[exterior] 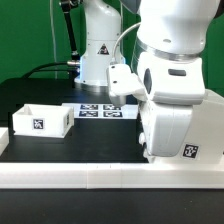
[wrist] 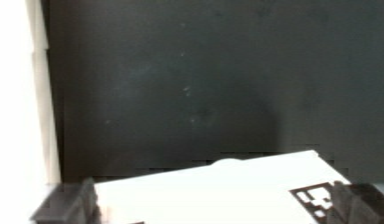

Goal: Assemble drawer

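The fingers (wrist: 68,206) of the gripper (wrist: 224,208) stand well apart, one on each side of a white panel that fills the gap between them. The near finger looks to be touching the panel's edge, so this reads as a grip on the part and not a hover. The far finger shows as a dark block at the picture's bottom corner. The panel carries a black-and-white tag (wrist: 324,196) and is most likely a wall of the casing (exterior: 172,135), the big white box that the arm (exterior: 168,45) bends down over at the exterior view's right. Whether the casing rests on the black table (wrist: 189,90) or is raised off it cannot be told.

Outward from there, one shallow tray (exterior: 40,120) sits open side up at the exterior view's left, well apart from the casing, with the marker board (exterior: 100,111) between and behind them. The second tray is in the casing, its round knob showing. A long white border rail (exterior: 90,180) runs along the front of the table.

As a judgement, the assembly is partway through: the casing is only being handled or positioned, one tray is already inside it, and the other is yet to be slid in
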